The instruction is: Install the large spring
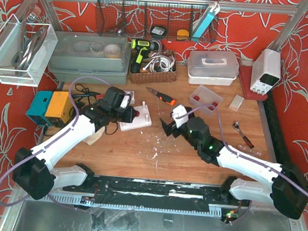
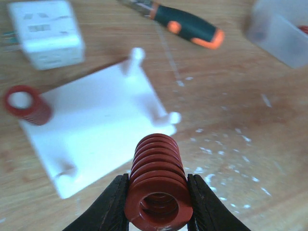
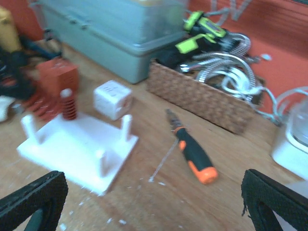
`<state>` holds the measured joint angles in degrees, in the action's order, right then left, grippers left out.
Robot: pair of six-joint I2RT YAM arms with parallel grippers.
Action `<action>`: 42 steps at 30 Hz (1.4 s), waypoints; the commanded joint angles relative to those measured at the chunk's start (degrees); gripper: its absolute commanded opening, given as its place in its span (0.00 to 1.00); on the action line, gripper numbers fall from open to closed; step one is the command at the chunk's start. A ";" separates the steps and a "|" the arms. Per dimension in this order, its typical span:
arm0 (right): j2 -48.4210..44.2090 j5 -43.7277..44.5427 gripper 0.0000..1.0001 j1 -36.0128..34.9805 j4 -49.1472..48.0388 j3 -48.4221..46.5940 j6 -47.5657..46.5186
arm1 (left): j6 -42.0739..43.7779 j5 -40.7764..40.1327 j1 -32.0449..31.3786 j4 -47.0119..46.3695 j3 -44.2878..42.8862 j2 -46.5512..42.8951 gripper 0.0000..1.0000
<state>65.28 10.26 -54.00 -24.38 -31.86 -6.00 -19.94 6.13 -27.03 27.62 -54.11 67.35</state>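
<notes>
The large spring [image 2: 156,187], red with thick coils, is clamped between the black fingers of my left gripper [image 2: 159,195], its open end facing the camera. It hangs just off the near corner of the white peg plate [image 2: 101,130]. A slimmer red spring [image 2: 26,103] stands on the plate's far-left peg, while the other pegs [image 2: 136,55] are bare. From above, the left gripper [image 1: 125,113] is at the plate's [image 1: 143,123] left edge. To the right of the plate, my right gripper [image 1: 169,128] is spread wide open with nothing in it; the same plate [image 3: 72,149] lies ahead of it.
An orange-and-black screwdriver [image 1: 163,97] lies behind the plate. A white plug cube [image 3: 111,98] sits beside the plate. A wicker basket [image 3: 202,98] of tools, a grey bin [image 1: 89,55] and a small clear box [image 1: 205,98] line the back. White crumbs dot the wood.
</notes>
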 commanded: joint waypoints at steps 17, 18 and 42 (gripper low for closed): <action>-1.92 10.36 0.99 12.21 17.60 -3.91 23.68 | 6.07 -8.96 7.60 12.31 -5.82 5.36 0.00; -1.98 10.55 0.99 12.24 17.61 -3.77 23.67 | 6.17 -9.01 7.60 12.15 -5.63 5.68 0.00; -1.86 11.70 0.99 12.51 17.46 -3.65 22.88 | 8.37 -11.34 7.62 13.45 -5.88 10.77 0.00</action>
<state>64.25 20.58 -41.74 -7.66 -36.45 16.45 -12.56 -4.23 -19.77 40.49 -59.09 77.30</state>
